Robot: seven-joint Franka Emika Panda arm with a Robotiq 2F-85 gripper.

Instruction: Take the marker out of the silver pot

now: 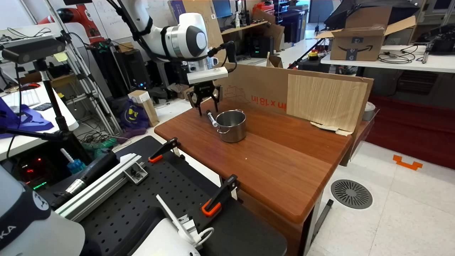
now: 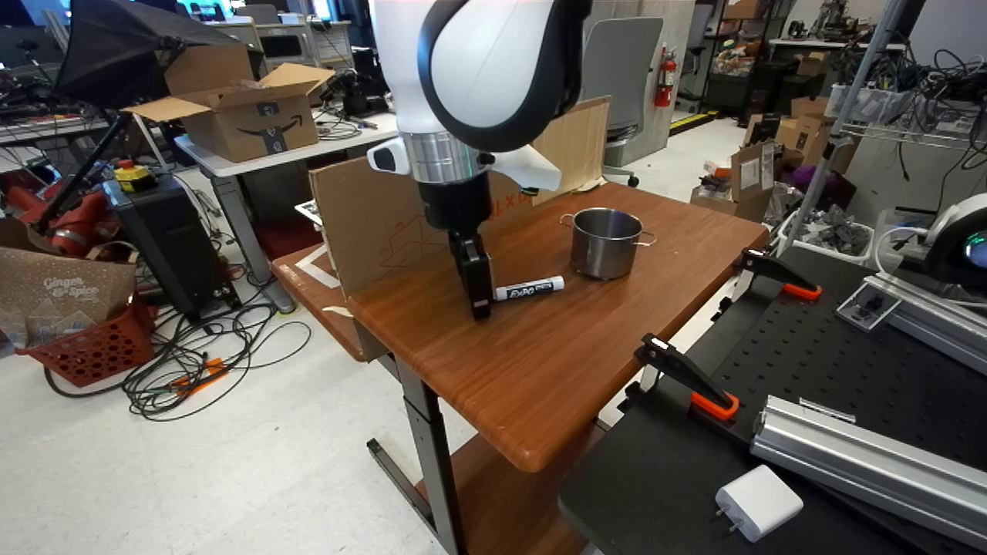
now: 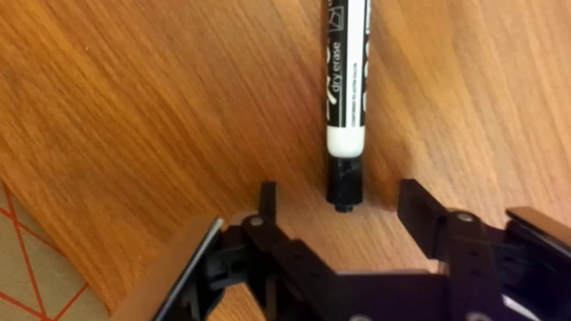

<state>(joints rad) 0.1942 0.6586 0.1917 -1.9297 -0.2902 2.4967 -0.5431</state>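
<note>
The marker (image 3: 347, 102) shows its dark end between the spread fingers (image 3: 419, 216) of our claw (image 3: 337, 194), which grips nothing. It lies on the bench (image 2: 555, 362), near the silver pot (image 2: 603, 254) and outside it. The job looks done, so we should raise the claw straight up, fingers wide. The wrist view cuts off the marker's far end; we cannot see the pot's floor.

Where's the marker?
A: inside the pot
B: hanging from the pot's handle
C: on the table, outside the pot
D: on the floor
C: in an exterior view the marker lies on the table, outside the pot.
</note>
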